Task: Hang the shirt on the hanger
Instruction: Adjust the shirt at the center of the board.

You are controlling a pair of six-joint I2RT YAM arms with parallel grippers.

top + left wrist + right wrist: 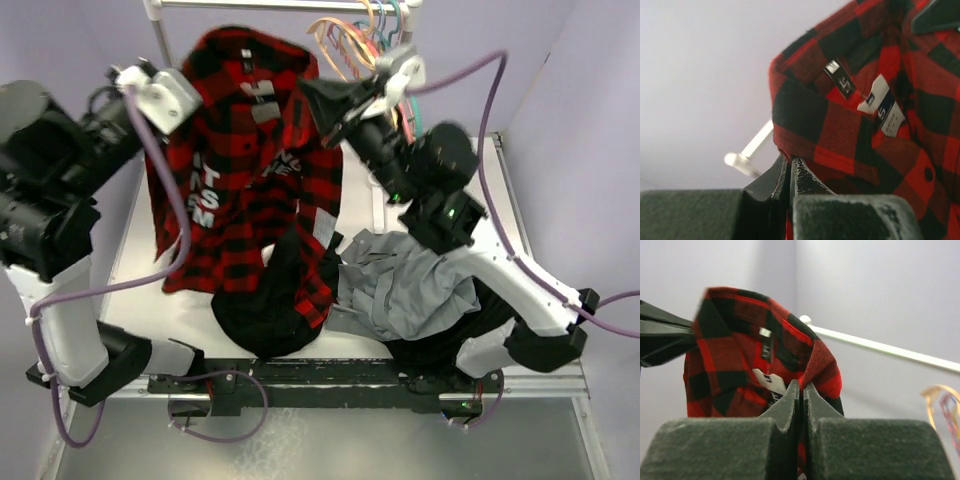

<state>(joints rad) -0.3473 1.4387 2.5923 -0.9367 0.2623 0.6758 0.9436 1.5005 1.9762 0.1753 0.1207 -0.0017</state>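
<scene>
I'm holding the shirt point(250, 150) up over the far counter point(125, 245), left hand point(790, 167) and right hand point(801, 390) each clamped on a shoulder so the neck spreads open. The hanger point(338, 45) hangs from the rail point(280, 4) just right of it, not yet inside.

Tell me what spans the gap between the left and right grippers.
The shirt: its collar section, neck labels showing, hangs between the left gripper and the right gripper, each pinching a shoulder edge. The top external view shows it.
</scene>
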